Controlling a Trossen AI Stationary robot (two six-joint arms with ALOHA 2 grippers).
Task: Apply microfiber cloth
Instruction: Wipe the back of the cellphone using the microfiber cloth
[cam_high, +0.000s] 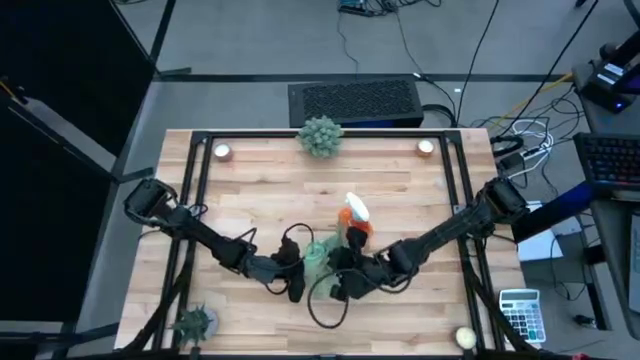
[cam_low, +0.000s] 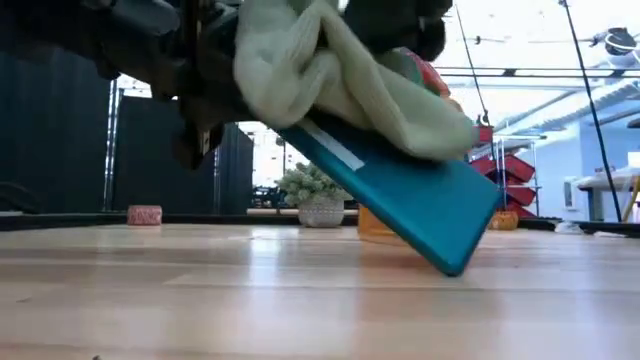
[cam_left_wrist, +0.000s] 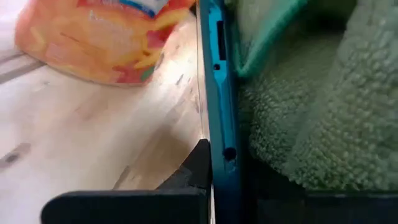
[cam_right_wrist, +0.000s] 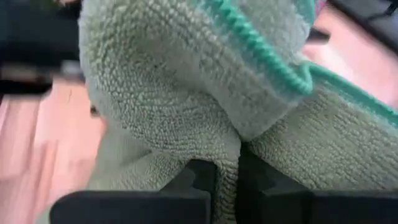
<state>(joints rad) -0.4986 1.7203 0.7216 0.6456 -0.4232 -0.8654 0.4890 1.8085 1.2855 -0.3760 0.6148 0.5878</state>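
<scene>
Right wrist view is showing the right arm's fingers (cam_right_wrist: 193, 177) pinching a fold of the microfiber cloth (cam_right_wrist: 186, 81) between them, the pale sage-green pile bunching up over the tips and its brighter green hem curving across the fabric beyond.

Left wrist view is showing the left arm's fingers (cam_left_wrist: 199, 168) closing narrowly on the thin teal edge of the tablet (cam_left_wrist: 217, 93), with the cloth lying against the tablet's face on one side and the orange spray bottle (cam_left_wrist: 106, 37) standing just beyond on the other, over the pale wood.

In the low view the tablet (cam_low: 410, 190) is tilting steeply, one corner touching or almost touching the tabletop (cam_low: 300, 290), while the cloth (cam_low: 330, 70) is draping over its raised upper end.

In the high view the left gripper (cam_high: 292, 272) and the right gripper (cam_high: 345, 280) are meeting near the front middle of the tabletop, the cloth (cam_high: 315, 255) showing pale green between them and the bottle (cam_high: 356, 218) standing just behind. A small spiky green plant (cam_high: 320, 135) is sitting at the far edge, and another (cam_high: 194, 322) near the front left corner.
</scene>
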